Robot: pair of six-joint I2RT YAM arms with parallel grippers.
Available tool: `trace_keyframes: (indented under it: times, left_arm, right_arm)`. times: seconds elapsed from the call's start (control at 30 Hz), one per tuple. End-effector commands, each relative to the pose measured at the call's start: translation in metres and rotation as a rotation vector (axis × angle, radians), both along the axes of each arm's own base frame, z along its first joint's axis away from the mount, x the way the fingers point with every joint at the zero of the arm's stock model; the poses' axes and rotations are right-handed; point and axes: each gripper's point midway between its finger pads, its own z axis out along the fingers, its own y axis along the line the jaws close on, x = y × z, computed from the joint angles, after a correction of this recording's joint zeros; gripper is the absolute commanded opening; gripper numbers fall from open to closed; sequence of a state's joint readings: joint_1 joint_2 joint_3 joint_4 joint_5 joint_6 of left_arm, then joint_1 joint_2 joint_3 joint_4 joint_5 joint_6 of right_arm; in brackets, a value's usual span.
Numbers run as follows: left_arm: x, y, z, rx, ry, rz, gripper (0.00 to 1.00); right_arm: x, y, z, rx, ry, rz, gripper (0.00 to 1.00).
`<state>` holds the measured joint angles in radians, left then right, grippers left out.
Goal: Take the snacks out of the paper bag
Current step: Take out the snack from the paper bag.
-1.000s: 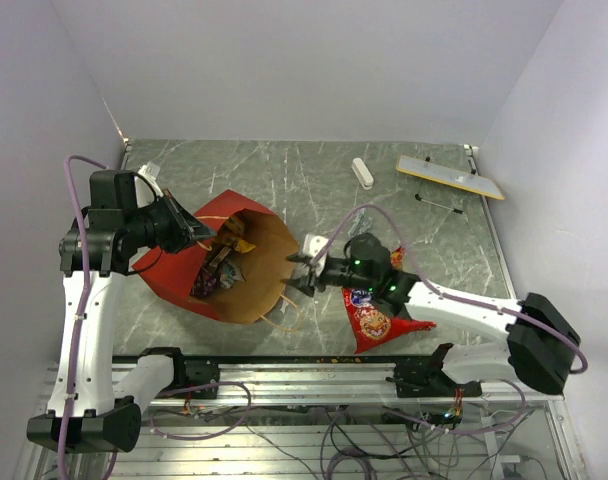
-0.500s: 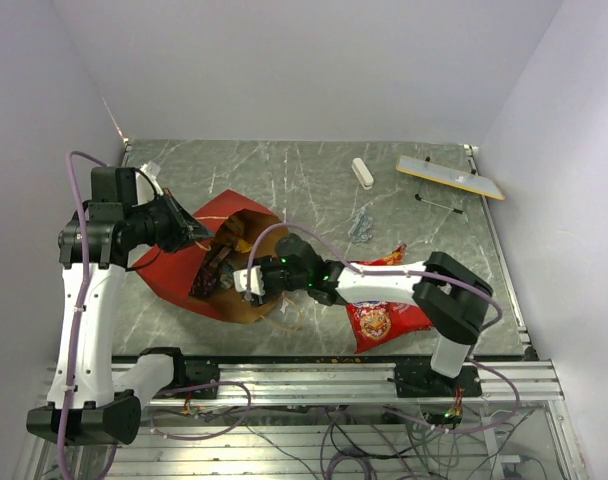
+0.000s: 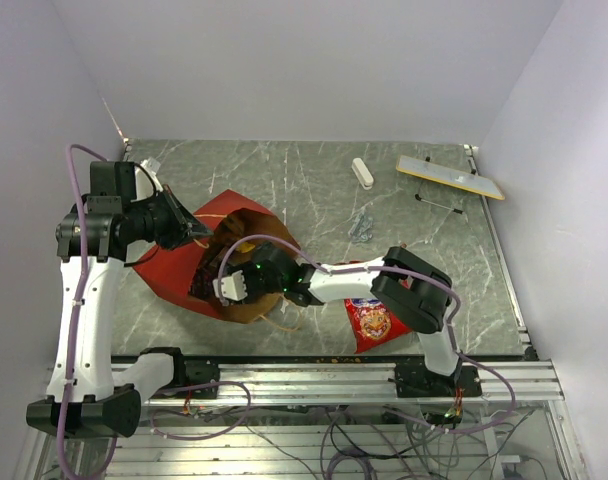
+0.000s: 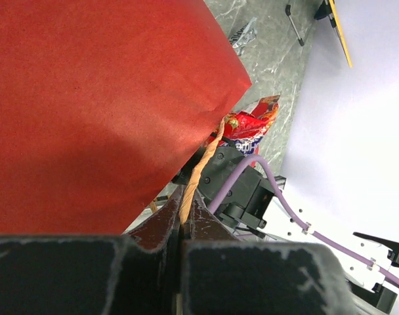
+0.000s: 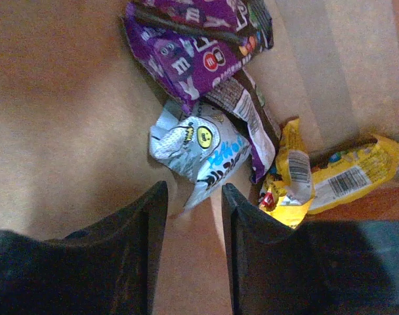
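A silver candy wrapper [image 5: 196, 147] lies beside a purple wrapper [image 5: 186, 56] and a yellow wrapper [image 5: 347, 172] inside the paper bag [image 3: 169, 272], which lies tipped over on the surface [image 3: 314, 180]. The right fingers [image 5: 147, 223], narrowly parted, flank the silver wrapper's tip. The left fingers [image 4: 161, 226] pinch the bag's twisted handle [image 4: 203, 167]. The red chip bag [image 3: 376, 320] lies outside.

The right gripper [image 3: 225, 288] has left its spot just outside the paper bag [image 3: 169, 272] and pushed well into the brown mouth. Its fingers are apart, just short of a silver candy wrapper [image 5: 196, 147]. The right arm's elbow has swung in from the right side of the table [image 3: 314, 180] and now hangs over the red chip bag [image 3: 372, 325].
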<state>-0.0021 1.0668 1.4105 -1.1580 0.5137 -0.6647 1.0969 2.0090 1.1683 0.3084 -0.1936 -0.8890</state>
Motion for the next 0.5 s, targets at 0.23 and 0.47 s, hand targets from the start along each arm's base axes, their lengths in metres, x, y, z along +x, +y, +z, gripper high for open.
trace_keyframes:
  times: [0.23, 0.47]
  left_arm:
    - [0.001, 0.002, 0.005, 0.030, -0.025, -0.013, 0.07]
    - [0.004, 0.004, 0.010, 0.035, -0.057, 0.000, 0.07]
  right_arm:
    - [0.018, 0.010, 0.018, 0.074, -0.005, -0.117, 0.04]
    - [0.004, -0.003, 0.065, 0.131, 0.036, -0.115, 0.00]
